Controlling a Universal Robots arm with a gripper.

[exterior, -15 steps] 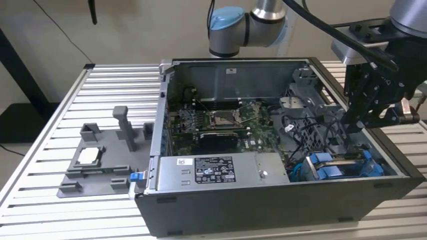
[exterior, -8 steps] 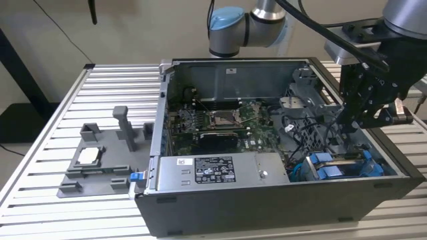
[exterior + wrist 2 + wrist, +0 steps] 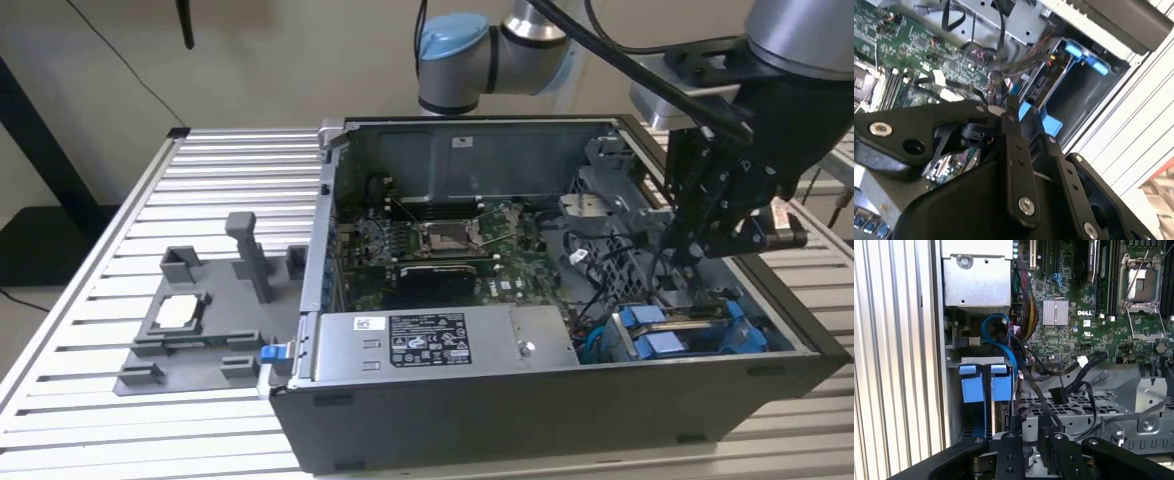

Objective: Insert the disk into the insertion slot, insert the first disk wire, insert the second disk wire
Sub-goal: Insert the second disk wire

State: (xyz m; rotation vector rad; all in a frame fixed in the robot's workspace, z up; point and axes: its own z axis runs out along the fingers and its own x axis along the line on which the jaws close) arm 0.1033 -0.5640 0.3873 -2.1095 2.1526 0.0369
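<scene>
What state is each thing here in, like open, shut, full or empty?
Computer case: open, side panel off, lying on its side.
Insertion slot: looks occupied.
Disk: looks seated in that slot, its blue frame showing.
Gripper: above the case, near the slot.
Processor socket: bare, no cooler on it.

One robot arm [image 3: 494,50], one end effector [image 3: 691,250], one open computer case [image 3: 534,410] holding one motherboard [image 3: 441,240], one power-supply box [image 3: 427,340] and several blue tabs [image 3: 642,320]; one grey fixture [image 3: 200,330] on one worktop [image 3: 80,330].
</scene>
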